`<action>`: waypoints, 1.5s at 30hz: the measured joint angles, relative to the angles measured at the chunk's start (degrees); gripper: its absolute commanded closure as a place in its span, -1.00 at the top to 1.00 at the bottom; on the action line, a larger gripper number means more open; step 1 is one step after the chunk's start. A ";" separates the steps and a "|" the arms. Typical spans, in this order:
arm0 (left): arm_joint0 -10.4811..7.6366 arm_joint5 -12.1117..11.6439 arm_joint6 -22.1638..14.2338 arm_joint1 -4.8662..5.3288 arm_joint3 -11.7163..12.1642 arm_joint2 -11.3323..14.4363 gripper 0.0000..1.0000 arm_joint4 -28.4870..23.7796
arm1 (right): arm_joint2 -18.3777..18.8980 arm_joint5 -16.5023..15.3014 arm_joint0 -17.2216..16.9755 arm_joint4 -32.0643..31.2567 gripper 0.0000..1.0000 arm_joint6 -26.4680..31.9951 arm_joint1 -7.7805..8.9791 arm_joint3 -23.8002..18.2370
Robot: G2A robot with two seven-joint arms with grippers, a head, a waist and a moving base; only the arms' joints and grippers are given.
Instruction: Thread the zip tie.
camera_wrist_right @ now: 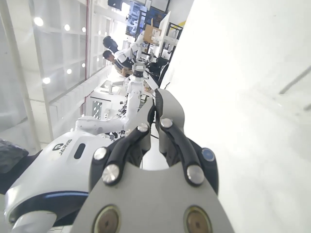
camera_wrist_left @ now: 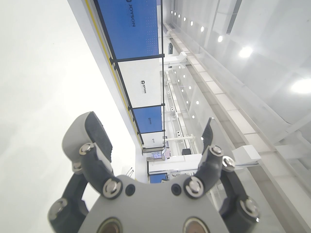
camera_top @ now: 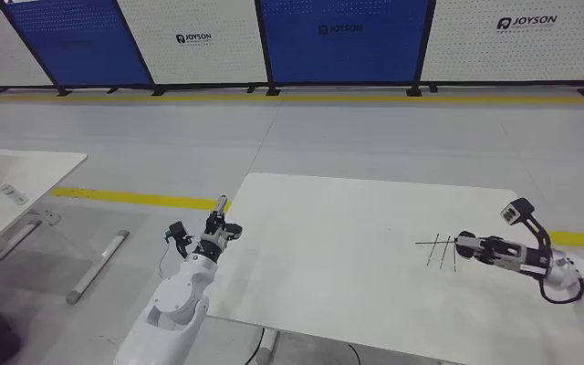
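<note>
While the right gripper (camera_top: 463,245) sits at the zip ties (camera_top: 438,246) on the white table (camera_top: 347,265), its jaws are drawn in narrow, pad almost against pad. I cannot tell whether a strap is pinched between them. From above, 1 tie runs straight out from the jaw tips, and a few others lie across it just ahead of them. In the right wrist view they show as blurred grey streaks at the right edge.

The left gripper (camera_top: 220,212) hangs well apart from the ties, at the table's opposite edge. Its jaws are spread wide, with nothing between the pads (camera_wrist_left: 99,134).

The step in hand looks like singling out 1 tie. To do it well, the right jaws should pinch that strap close to its head, firmly, since it is thin and springy. They should then lift it straight off so the crossing ties do not drag along. The left jaws would need to come across and take the tail near its tip, leaving only a short free end. That end can then be lined up with the head's slot before it is fed through.
</note>
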 measured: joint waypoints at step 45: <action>0.00 0.00 0.00 0.00 0.00 0.00 1.00 0.00 | -15.46 0.00 6.59 12.47 -1.00 -3.15 -10.34 9.35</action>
